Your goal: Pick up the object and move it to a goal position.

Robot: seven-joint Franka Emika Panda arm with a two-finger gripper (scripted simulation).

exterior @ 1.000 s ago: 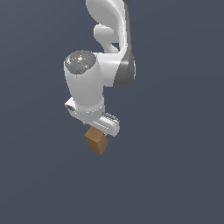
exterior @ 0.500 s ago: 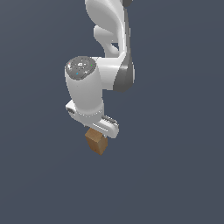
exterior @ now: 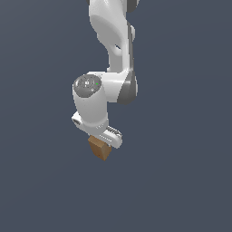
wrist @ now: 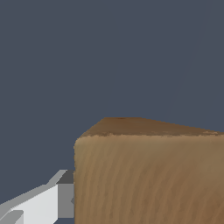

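In the exterior view the white Panda arm [exterior: 111,54] comes down from twelve o'clock, bends at a grey-banded joint near the middle of the frame, and ends in a stubby white wrist with a round cap facing the camera. Below the wrist, toward six o'clock, sits the gripper [exterior: 102,141], a flat white hand tilted so that its long edge runs from ten o'clock to four o'clock. The wooden block [exterior: 99,148] stands directly under that hand, touching it, with its upper part tucked behind the white housing and its lower corner pointing toward six o'clock; it is tan-brown, grained, and narrower than the hand above it. Nothing but plain dark grey-blue background surrounds it, and it is still resting where it was. In the wrist view the block [wrist: 148,175] fills much of the frame, its lighter grained face toward the camera and a darker face above. One of the fingers [wrist: 41,201], white with a grey pad, lies by the block's side, but the fingers are not yet closed on the block.
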